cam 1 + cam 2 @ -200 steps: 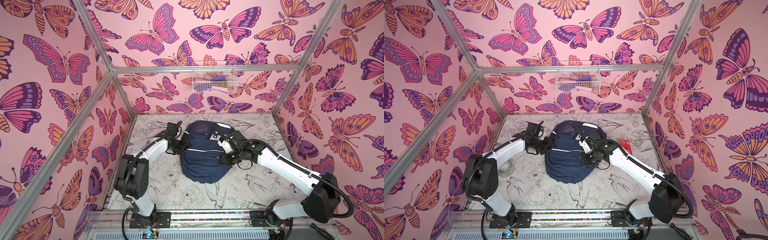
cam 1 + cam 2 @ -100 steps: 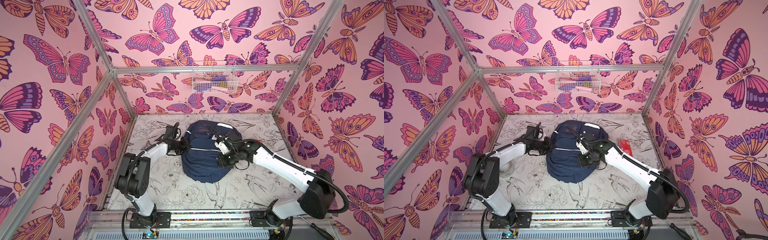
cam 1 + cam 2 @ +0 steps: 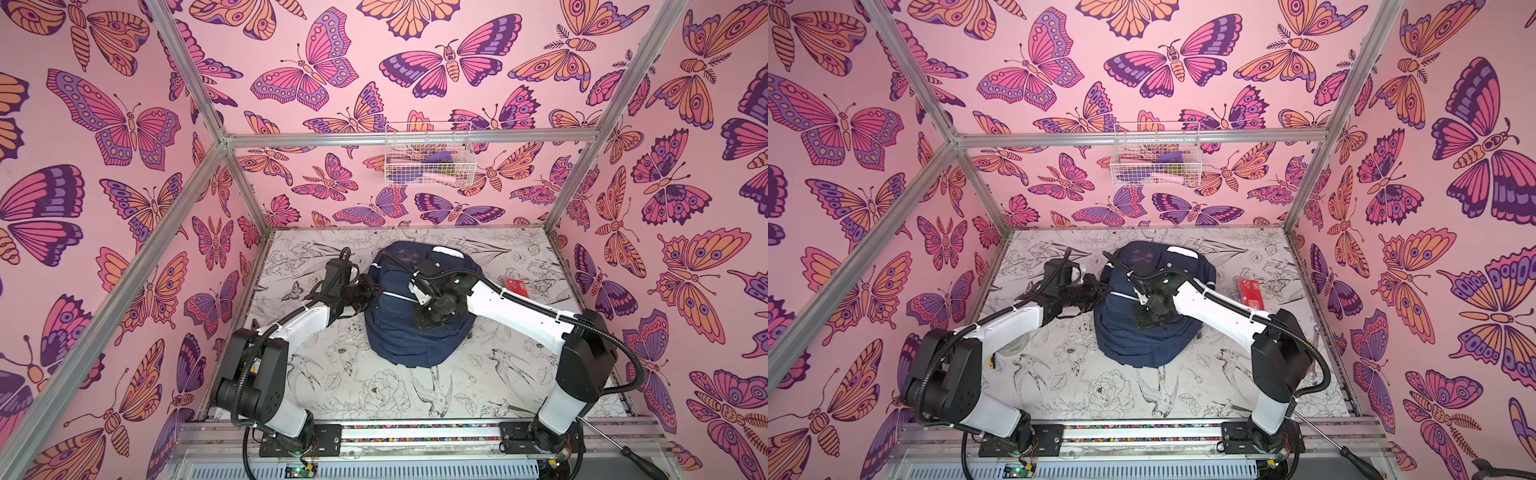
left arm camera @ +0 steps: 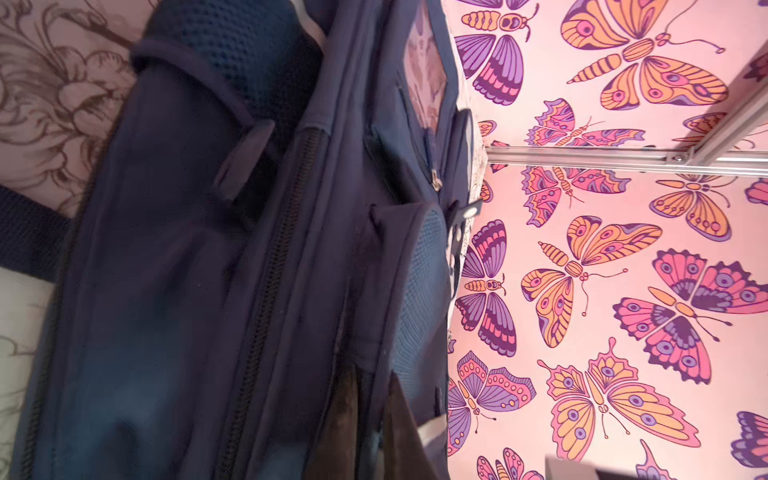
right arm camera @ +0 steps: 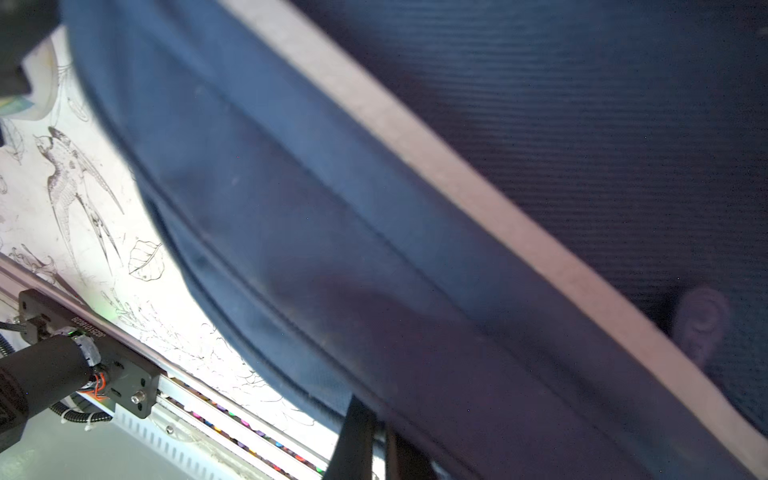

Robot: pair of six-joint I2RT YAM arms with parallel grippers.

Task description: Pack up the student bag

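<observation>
The student bag (image 3: 411, 332) is laid in the middle of the table (image 3: 332, 386), with its long axis running from near to far and its patch end turned toward the far wall. From the left gripper (image 3: 370, 293) the bag lies immediately to the right, and this gripper is pressed against the bag's left flank about halfway along its length. In the left wrist view the dark fingertips (image 4: 347, 419) are seen drawn close together with navy fabric in the narrow gap, so the jaws are judged to be closed on a fold of the bag's side, though the contact itself is partly hidden. A zip track (image 4: 282, 257) is seen running lengthwise along that flank, so any pull is judged to have to follow the bag's long axis. The right gripper (image 3: 428, 320) is set down on top of the bag near its middle, jaws closed and pointed downward against the cloth; whether any fabric is pinched cannot be told. Both arms are stretched inward from the near rail, elbows raised, the left forearm lying low and nearly level, the right one bent over the bag from the right. A flat red item (image 3: 515, 286) is left on the table to the right of the bag, well apart from it and nearer the right arm.
</observation>
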